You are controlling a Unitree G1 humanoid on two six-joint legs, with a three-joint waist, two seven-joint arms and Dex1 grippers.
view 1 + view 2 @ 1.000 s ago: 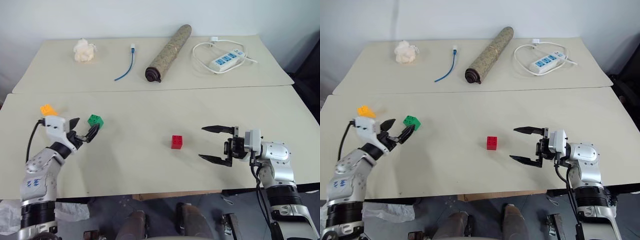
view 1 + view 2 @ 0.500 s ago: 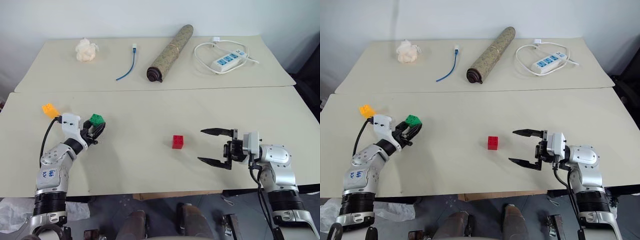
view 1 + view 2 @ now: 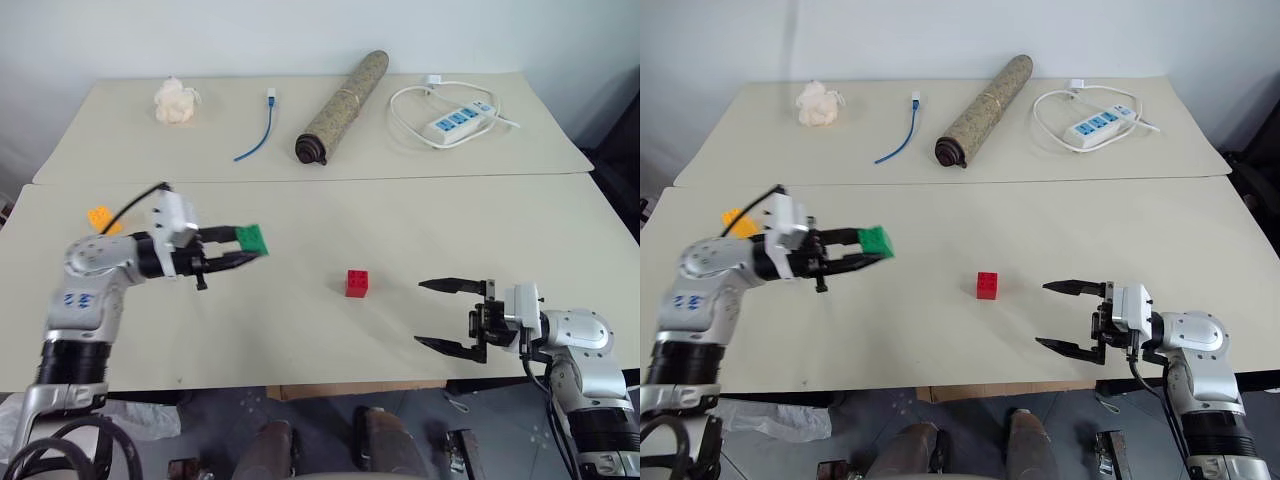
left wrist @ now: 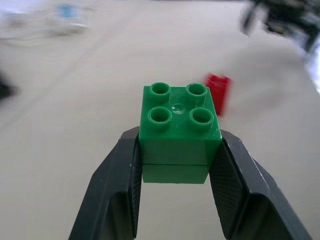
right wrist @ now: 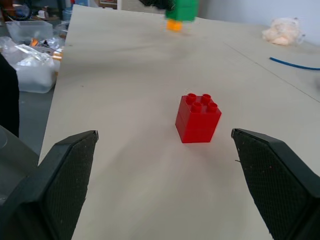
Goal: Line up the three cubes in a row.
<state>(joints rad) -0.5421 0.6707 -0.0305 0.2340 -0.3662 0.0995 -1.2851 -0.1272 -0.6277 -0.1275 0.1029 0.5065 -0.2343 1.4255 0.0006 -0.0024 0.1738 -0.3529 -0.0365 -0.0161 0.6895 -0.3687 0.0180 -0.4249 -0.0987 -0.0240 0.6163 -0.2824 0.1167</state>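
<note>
Right gripper (image 3: pixel 452 315) hangs wide open near the table's front edge facing the red cube (image 3: pixel 356 283), left gripper (image 3: pixel 240 250) is clamped on the green cube (image 3: pixel 252 239) held off the table (image 3: pixel 400 220), orange cube (image 3: pixel 99 218) sits far left, so no row yet.

The two head views are looking forward and down from above the near edge of the worktop (image 3: pixel 330 215), taking in both arms and its far edge; they are sharing almost the same scene. The left wrist view is looking closely along its fingers (image 4: pixel 117 190) at the green cube (image 4: pixel 179 129), with the red cube (image 4: pixel 218 92) beyond. The right wrist view is looking low across the worktop toward the red cube, which both wrist views are sharing.
</note>
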